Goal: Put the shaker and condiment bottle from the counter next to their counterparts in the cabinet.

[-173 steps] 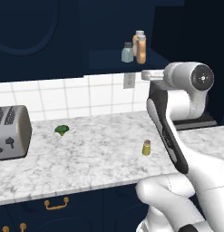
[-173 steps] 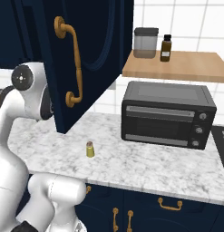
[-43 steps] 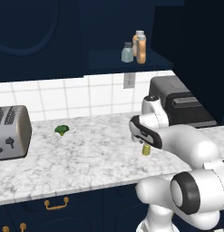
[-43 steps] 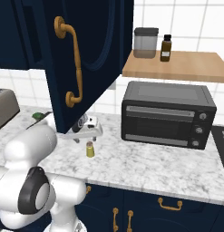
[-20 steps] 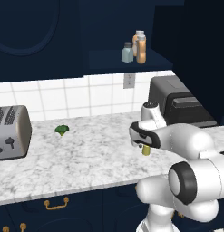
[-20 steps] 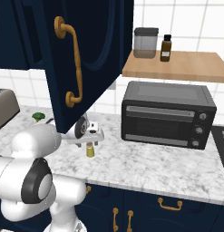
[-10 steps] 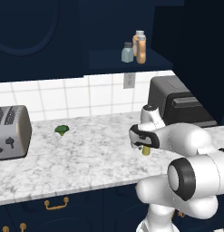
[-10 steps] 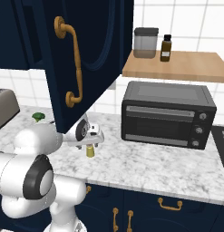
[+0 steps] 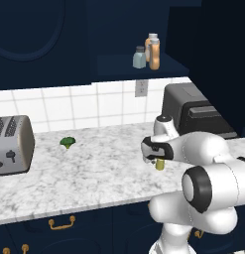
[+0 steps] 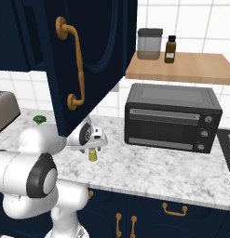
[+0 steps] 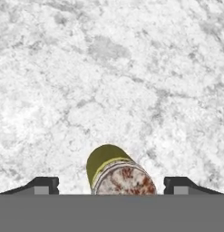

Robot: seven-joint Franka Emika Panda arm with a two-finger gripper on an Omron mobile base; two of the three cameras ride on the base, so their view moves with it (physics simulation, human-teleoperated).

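Across the lower half of the left base view runs the long white-and-grey marbled stone bench (image 9: pixel 94 173), with navy drawers and brass handles (image 9: pixel 61 224) beneath it. Above it, in the upper part of that frame, hangs the dark navy wall cabinet (image 9: pixel 129 67); on its inner shelf stand a pale grey-green shaker with a dark cap (image 9: pixel 139 57) and, just beside it to the right, two orange bottles with pale caps, one behind the other. In the right base view the cabinet's open door with a brass handle (image 10: pixel 74 69) fills the upper left of the frame. A black toaster oven (image 10: pixel 172 117) sits on the bench right of centre there, under a wooden shelf (image 10: pixel 181 68) holding a grey canister (image 10: pixel 149 44) and a small dark bottle (image 10: pixel 170 49). At the left edge of the left base view stands a silver toaster (image 9: pixel 12 145), with a small green broccoli floret (image 9: pixel 67 142) to its right.

Near the centre of both base views the pincer (image 9: pixel 157 158) hangs just over the small yellow-green cylindrical shaker with a speckled reddish-brown cap (image 9: pixel 159 164), which stands upright on the bench. In the hand view the shaker sits at bottom centre between the two dark fingertips (image 11: pixel 43 185), which stand wide and released, clear of its sides.
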